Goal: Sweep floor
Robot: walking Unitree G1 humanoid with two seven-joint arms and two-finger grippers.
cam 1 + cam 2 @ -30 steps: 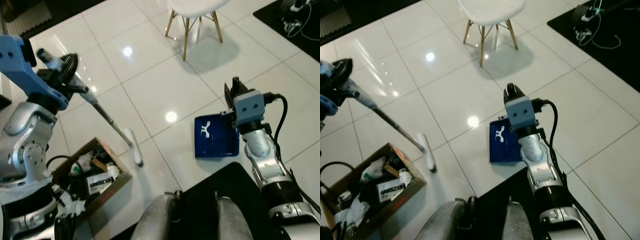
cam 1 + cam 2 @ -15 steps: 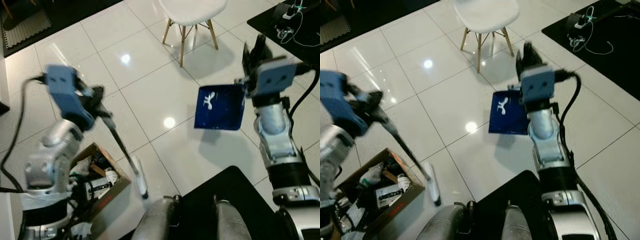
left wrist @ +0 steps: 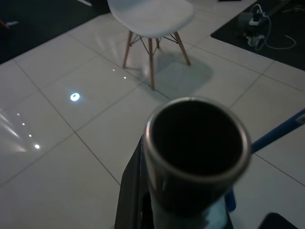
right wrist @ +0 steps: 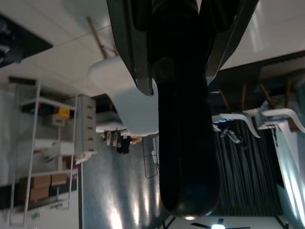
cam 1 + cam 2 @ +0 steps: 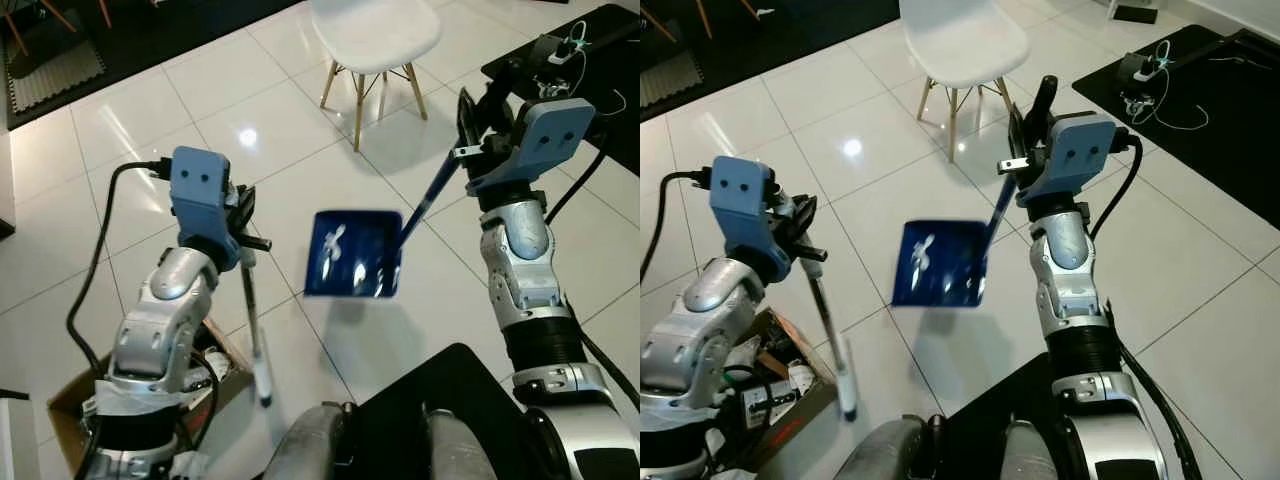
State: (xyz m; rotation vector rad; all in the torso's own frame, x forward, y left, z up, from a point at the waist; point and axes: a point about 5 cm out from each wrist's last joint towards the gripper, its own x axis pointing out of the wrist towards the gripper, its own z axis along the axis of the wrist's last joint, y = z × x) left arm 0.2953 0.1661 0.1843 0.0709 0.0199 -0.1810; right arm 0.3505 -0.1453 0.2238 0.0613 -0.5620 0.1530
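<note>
With both tools off the floor, I'm between strokes, not sweeping. My left gripper (image 5: 243, 215) is clenched on the broom (image 5: 252, 312) near the top of its metal handle; the pole hangs almost straight down, and its pale head sits low in front of me, just right of the cardboard box (image 5: 75, 435) of clutter at my near left. In the left wrist view the open end of the handle tube pokes out between my fingers. My right gripper (image 5: 468, 118) is clamped on the dustpan (image 5: 352, 255) by its long blue handle. The blue pan hangs in the air between my two arms, face tilted toward the camera, its shadow on the tiles below.

The white tiled floor (image 5: 130, 130) is glossy, and I can't make out any debris or swept pile on it, so I can't tell how much is done. The pan looks empty, though it's blurred. The white chair (image 5: 374, 30) stands far, ahead of me; a black mat with cables lies far right.

My guess: still left is lowering the broom head to the tiles, setting the pan down flat, and pushing whatever is there into it.
</note>
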